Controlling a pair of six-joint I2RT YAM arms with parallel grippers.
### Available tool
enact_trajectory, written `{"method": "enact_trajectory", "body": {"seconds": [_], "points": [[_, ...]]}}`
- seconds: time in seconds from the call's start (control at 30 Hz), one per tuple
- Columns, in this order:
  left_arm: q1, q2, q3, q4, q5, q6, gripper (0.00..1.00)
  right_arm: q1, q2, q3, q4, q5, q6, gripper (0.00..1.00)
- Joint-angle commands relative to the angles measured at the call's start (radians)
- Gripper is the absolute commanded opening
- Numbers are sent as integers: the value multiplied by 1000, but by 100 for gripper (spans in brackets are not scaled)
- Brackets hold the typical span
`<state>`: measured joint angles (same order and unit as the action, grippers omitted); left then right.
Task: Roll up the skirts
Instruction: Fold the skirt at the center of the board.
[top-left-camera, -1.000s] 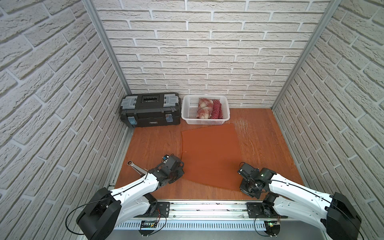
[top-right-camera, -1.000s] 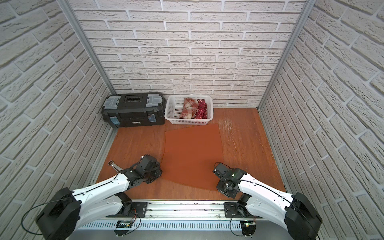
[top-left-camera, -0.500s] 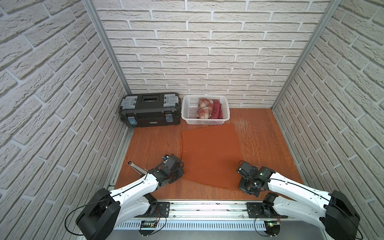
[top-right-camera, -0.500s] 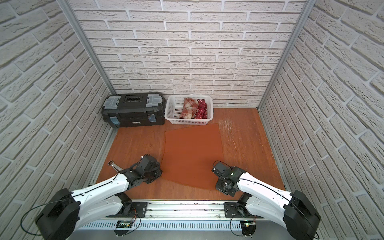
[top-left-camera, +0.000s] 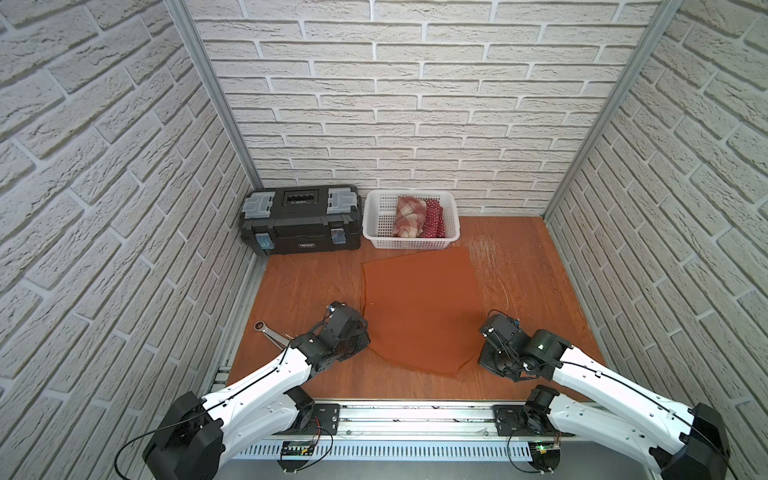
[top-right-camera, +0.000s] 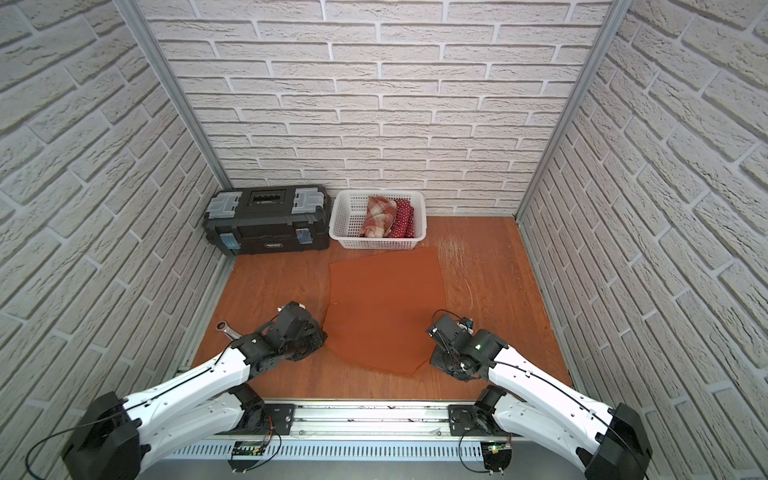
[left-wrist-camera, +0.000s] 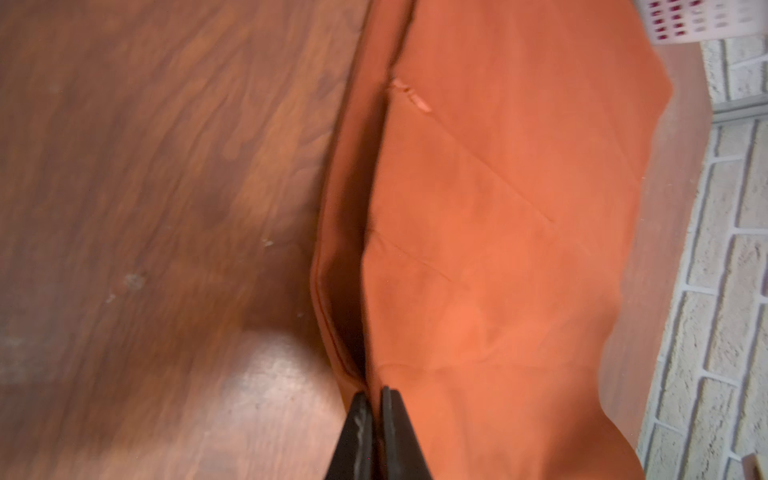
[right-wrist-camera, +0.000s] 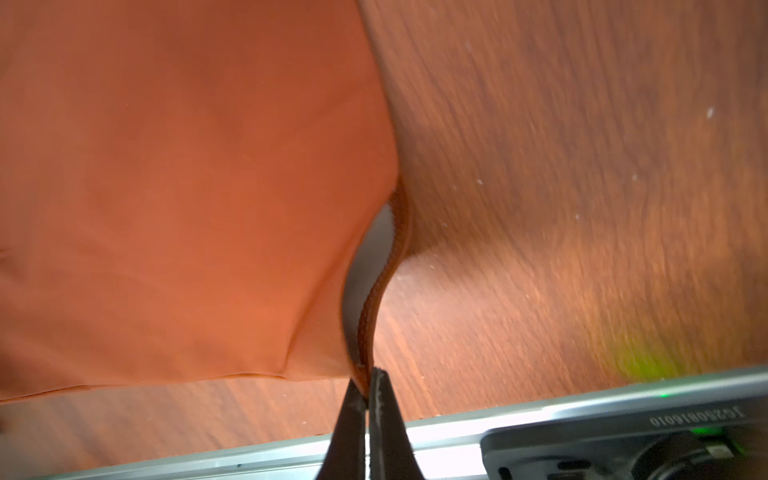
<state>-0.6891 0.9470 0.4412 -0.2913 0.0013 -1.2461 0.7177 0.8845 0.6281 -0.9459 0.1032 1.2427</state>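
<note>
Nearest, the left end effector (left-wrist-camera: 372, 405) is clamped on the orange skirt (top-left-camera: 422, 307) at its near left edge, and the right end effector (right-wrist-camera: 369, 392) pinches its near right corner. Between them the skirt's lifted near edge sags. Farther back, the white basket (top-left-camera: 376, 216) holds the plaid skirt (top-left-camera: 407, 216) and the dotted skirt (top-left-camera: 434, 218), bundled side by side.

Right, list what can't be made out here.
- Both top views: each gripper's tips, hidden under its wrist; only the wrist views show the left gripper and right gripper on the orange skirt.
- Wrench: handle end under the left arm, both top views.
- Basket: cut off by the left wrist view's edge.
- Dotted skirt: lower end behind basket wall, top views.
</note>
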Motion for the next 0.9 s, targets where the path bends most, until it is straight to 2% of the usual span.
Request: {"method": "enact_trajectory", "body": {"seconds": [0.0,0.2,0.37,0.47,0.67,0.87], "points": [[21,2,53,-11,3,57,0,-19,10,54,17,88,-72,2],[134,124,145,86,58,165,0,-199,103,122,189,23,-245,2],[253,305,226,258,132,227,0,-329,274,220,357,-17,-358,2],[288,401,283,340,186,235,0,-376,382,317,412,-13,-398,2],[335,533,386,445,216,232,0,-457,586,436,525,-39,-431,2],[371,658,479,491,207,247,0,-547,756,515,571,-109,-438,2]]}}
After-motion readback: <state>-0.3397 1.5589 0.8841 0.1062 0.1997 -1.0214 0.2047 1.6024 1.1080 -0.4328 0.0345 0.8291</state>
